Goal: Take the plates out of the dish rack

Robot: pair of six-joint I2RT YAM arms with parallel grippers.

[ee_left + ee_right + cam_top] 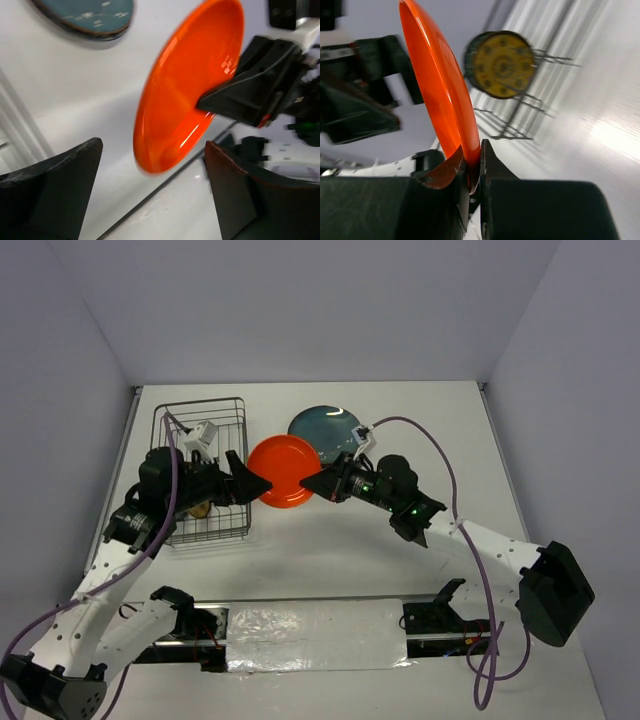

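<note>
The small plain orange plate [283,471] hangs on edge above the table, between the two grippers. My right gripper [310,483] is shut on its right rim; the right wrist view shows the rim [440,85] pinched between the fingers of this gripper [472,152]. My left gripper [256,484] is open at the plate's left edge; in the left wrist view the plate [185,85] sits just beyond the spread fingertips of this gripper [152,167], not touching them. The large dark teal plate [325,428] lies flat on the table behind. The wire dish rack [205,410] stands at the left.
A yellow patterned plate [501,64] stands upright between the rack's dividers; it also shows in the top view [200,508]. The dark teal plate also shows in the left wrist view [85,15]. Grey walls close the table at the back and sides.
</note>
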